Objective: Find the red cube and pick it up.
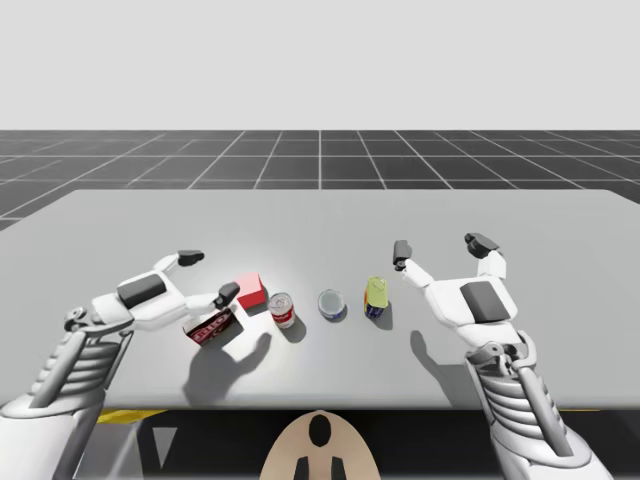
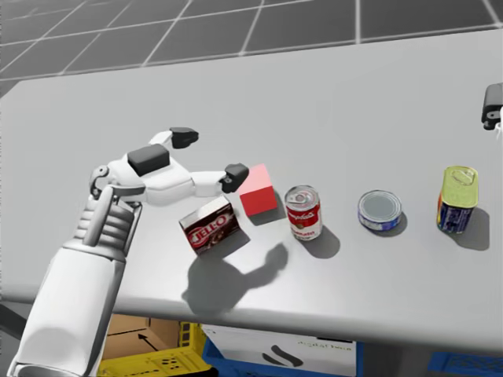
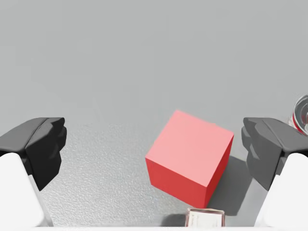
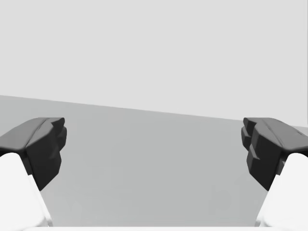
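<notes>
The red cube (image 1: 251, 291) (image 2: 258, 192) (image 3: 190, 157) rests on the grey table (image 1: 320, 220), left of centre. My left gripper (image 1: 208, 277) (image 2: 207, 159) (image 3: 154, 149) is open and hovers above the table just left of the cube. In the left wrist view the cube lies ahead of the fingers, nearer one fingertip (image 3: 262, 144), touching neither. My right gripper (image 1: 440, 246) (image 4: 154, 149) is open and holds nothing, raised at the right side beyond the yellow-topped can.
A dark brown box (image 1: 211, 327) (image 2: 212, 225) lies right under the left hand. A red-and-white can (image 1: 283, 310) (image 2: 303, 211) stands beside the cube, then a low blue tin (image 1: 332, 304) (image 2: 380, 210) and a yellow-topped blue can (image 1: 376, 297) (image 2: 457, 198).
</notes>
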`<state>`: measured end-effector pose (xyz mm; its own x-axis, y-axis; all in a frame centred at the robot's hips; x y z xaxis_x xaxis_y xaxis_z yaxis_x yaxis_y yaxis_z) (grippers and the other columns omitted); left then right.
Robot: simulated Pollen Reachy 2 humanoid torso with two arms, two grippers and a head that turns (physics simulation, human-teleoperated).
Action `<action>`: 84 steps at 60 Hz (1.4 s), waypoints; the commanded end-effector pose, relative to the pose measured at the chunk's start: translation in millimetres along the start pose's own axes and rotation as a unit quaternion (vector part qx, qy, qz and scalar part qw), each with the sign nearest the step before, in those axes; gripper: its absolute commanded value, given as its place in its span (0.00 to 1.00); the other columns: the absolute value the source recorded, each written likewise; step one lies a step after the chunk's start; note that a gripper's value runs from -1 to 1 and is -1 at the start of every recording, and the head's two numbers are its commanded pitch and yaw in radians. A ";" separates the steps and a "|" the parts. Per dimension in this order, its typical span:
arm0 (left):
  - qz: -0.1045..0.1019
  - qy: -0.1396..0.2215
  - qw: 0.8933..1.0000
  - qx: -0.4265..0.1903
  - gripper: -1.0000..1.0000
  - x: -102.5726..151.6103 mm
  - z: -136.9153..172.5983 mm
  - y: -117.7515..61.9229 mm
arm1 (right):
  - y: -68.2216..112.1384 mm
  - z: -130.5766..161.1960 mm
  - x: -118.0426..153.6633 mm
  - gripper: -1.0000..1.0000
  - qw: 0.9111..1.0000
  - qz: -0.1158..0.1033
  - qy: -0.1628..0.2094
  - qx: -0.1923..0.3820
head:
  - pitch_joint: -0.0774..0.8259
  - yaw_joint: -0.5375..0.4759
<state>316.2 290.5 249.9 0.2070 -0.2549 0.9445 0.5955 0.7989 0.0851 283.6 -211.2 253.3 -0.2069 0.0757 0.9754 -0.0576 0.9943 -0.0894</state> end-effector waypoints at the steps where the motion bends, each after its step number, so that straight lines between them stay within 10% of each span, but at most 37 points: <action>1: -0.028 0.051 0.993 -0.100 0.00 -13.3 -6.1 12.1 | 2.8 0.0 -0.6 0.00 1.000 -0.007 0.001 -0.001 | 0.81 0.81; 71: -0.035 0.150 0.977 -0.147 0.00 -52.1 -89.3 3.7 | -0.8 1.0 1.1 0.00 1.000 -0.009 -0.005 -0.003 | 0.81 0.78; 73: -0.035 0.152 0.977 -0.147 0.06 -52.2 -89.2 3.2 | -0.8 1.0 1.1 0.00 1.000 -0.009 -0.005 -0.003 | 0.81 0.78; 76: -0.041 0.158 0.976 -0.147 0.78 -52.1 -87.9 1.2 | -0.8 1.1 1.3 0.00 1.000 -0.009 -0.005 -0.003 | 0.81 0.78; 78: -0.047 0.163 0.974 -0.153 0.97 -51.9 -86.0 -0.6 | -0.9 1.0 1.3 0.00 1.000 -0.010 -0.005 -0.003 | 0.81 0.78; 84: -0.058 0.171 0.971 -0.157 0.99 -51.7 -83.4 -3.4 | -1.1 1.2 1.4 0.00 1.000 -0.011 -0.005 -0.003 | 0.80 0.78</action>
<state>379.2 254.3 198.0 0.2785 -0.4745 0.8350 0.7902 0.6074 0.0816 282.7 -213.8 255.1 -0.2179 0.0669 0.9737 -0.0547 0.9952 -0.0806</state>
